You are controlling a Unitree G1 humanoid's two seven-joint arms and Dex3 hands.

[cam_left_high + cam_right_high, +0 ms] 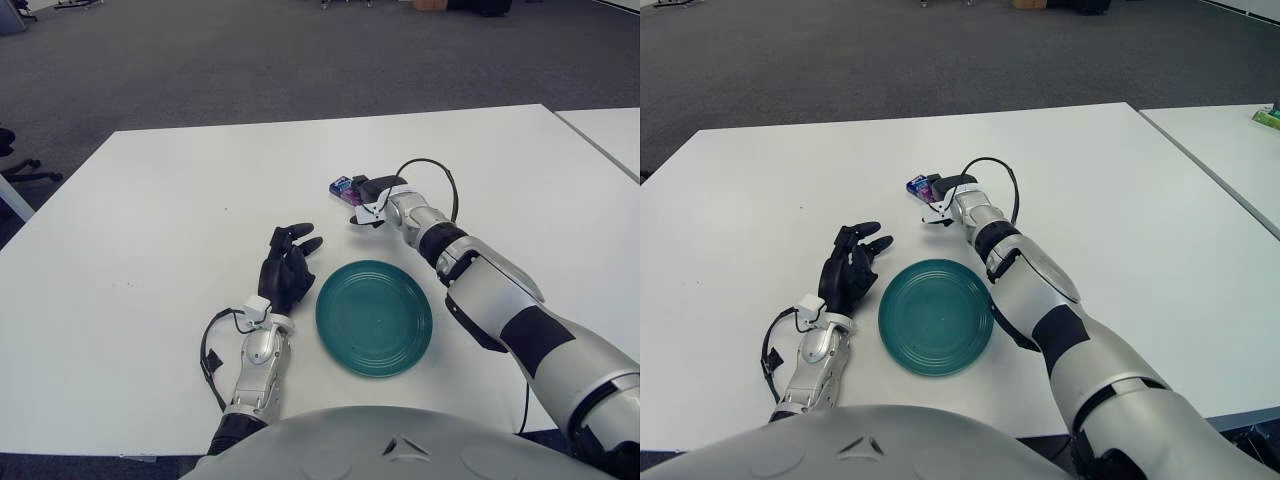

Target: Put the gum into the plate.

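Note:
The gum [341,185], a small blue and purple pack, lies on the white table beyond the plate. My right hand [372,197] reaches across from the right and sits right against the pack's right end, covering part of it. The teal plate [374,317] stands near the table's front edge, a hand's length nearer to me than the gum, with nothing on it. My left hand [288,265] shows just left of the plate, palm down, fingers relaxed and spread, holding nothing.
A black cable [430,170] loops above my right wrist. A second white table [610,130] stands to the right across a narrow gap, with a green item [1268,118] on it. A chair base [18,165] shows at the far left on the grey carpet.

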